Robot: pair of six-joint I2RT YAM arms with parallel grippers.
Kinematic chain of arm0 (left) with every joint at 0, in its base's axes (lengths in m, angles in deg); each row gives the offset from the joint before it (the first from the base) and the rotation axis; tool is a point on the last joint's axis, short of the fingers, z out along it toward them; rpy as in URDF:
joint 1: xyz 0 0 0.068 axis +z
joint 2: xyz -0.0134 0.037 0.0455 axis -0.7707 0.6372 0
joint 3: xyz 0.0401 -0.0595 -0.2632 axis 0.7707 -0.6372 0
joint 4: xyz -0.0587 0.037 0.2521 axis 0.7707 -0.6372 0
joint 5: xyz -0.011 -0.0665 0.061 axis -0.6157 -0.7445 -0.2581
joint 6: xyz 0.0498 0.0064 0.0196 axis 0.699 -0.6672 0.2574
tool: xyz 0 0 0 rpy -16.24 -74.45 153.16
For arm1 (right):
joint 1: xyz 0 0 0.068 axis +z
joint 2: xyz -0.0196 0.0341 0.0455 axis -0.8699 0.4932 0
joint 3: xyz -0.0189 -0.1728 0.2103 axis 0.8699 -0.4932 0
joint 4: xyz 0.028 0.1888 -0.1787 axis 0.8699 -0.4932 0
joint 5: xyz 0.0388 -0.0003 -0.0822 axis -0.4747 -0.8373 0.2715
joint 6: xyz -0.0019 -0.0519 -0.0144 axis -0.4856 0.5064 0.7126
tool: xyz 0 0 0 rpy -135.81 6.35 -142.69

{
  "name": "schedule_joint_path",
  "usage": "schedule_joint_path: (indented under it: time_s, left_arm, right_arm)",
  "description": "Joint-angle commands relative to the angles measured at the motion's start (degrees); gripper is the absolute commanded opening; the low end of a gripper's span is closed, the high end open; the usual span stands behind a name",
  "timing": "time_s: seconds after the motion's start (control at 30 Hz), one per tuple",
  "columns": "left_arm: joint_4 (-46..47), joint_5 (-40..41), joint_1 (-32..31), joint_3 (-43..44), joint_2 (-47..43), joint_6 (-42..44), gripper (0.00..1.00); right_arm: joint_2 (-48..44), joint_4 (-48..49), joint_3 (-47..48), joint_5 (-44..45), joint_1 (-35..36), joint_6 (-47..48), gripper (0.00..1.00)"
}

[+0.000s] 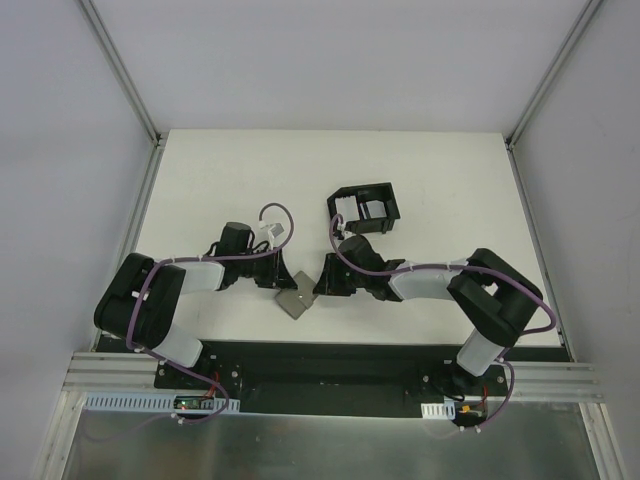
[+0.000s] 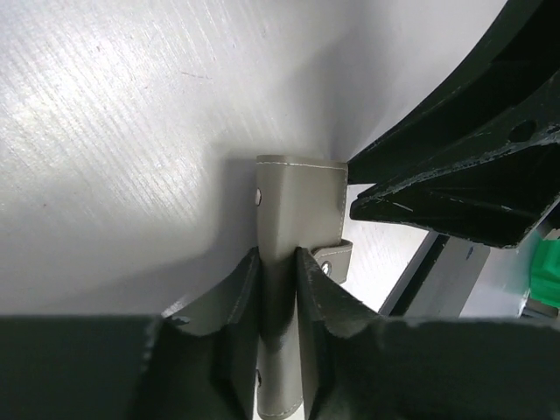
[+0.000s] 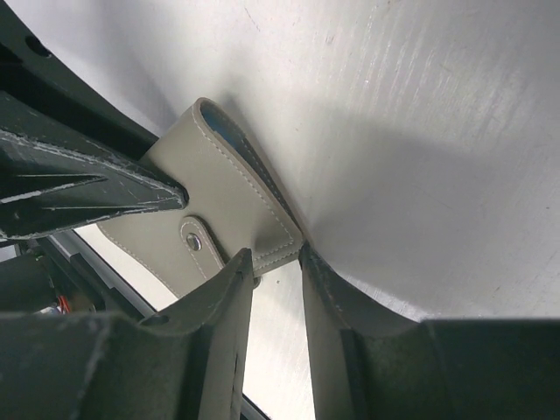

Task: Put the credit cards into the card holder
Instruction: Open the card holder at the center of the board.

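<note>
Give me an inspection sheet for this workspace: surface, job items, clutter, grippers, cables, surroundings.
Surface: white table, faint scuffs.
Job's things: grey card holder lies between both grippers, blue lining showing at one edge; pale cards sit in the black tray; no gold card seen.
Clutter: nothing seen.
Grippers: left gripper shut on the card holder; right gripper at its corner, grip unclear.
Cables: purple cables run along both arms.
Surroundings: pale walls, metal frame posts.
</note>
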Motion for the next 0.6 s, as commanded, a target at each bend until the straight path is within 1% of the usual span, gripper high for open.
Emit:
schedule_joint_path:
  time_s: [0.0, 0.07, 0.17, 0.2, 0.33, 0.43, 0.57]
  left_arm:
    - [0.0, 0.43, 0.02, 0.25, -1.0, 0.39, 0.12]
    - [0.26, 0.79, 0.02, 0.33, -1.26, 0.21, 0.09]
    - [0.09, 1.14, 0.02, 0.51, -1.62, 0.04, 0.11]
    - [0.08, 1.14, 0.02, 0.51, -1.7, 0.04, 0.13]
    - [0.0, 1.75, 0.02, 0.25, -1.88, -0.4, 0.31]
    - [-0.09, 1.84, 0.02, 0.07, -2.14, -0.67, 0.33]
    - [-0.27, 2.46, 0.02, -0.37, -3.37, -0.93, 0.38]
  right_arm:
    - [0.72, -2.19, -0.23, 1.45, -0.27, 1.09, 0.33]
    - [-0.15, -2.36, -0.23, 1.19, -0.36, 1.71, 0.33]
    - [-2.52, -2.63, -0.58, 0.67, -0.27, 2.59, 0.36]
    - [-3.23, -2.72, -0.58, 0.31, -0.36, 2.76, 0.37]
    - [-5.51, -3.15, -0.31, -2.41, 0.08, 3.38, 0.39]
    - [-7.01, -3.16, -0.58, -3.03, 1.57, 3.99, 0.4]
    - [-6.23, -2.45, 0.74, -5.48, 4.03, 4.53, 0.39]
